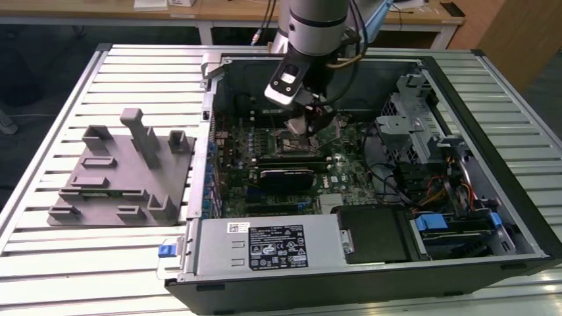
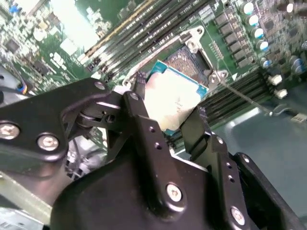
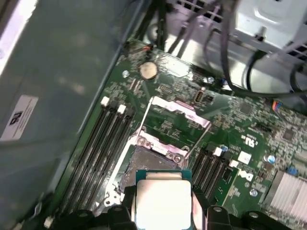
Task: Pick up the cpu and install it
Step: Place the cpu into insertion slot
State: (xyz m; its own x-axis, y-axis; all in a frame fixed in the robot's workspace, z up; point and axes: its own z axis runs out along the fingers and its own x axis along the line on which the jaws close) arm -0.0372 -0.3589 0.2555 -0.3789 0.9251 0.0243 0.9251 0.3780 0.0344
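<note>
Gripping the cpu (image 2: 177, 96) by two opposite edges, the gripper (image 2: 168, 98) has its fingers (image 2: 141, 115) clenched on the chip and holds it flat, off the motherboard (image 2: 48, 52), toward the far wall of the computer case (image 1: 351, 293). The open socket (image 3: 146, 165) lies just beyond the chip, which partly covers it in both wrist views, with their edges at an angle to each other. I judge the chip close above the socket but not seated.

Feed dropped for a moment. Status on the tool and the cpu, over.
Status: tool shut on cpu. Chip hangs over open socket, some pins showing, not seated. Load plate swung up, nothing seen in the way.
</note>
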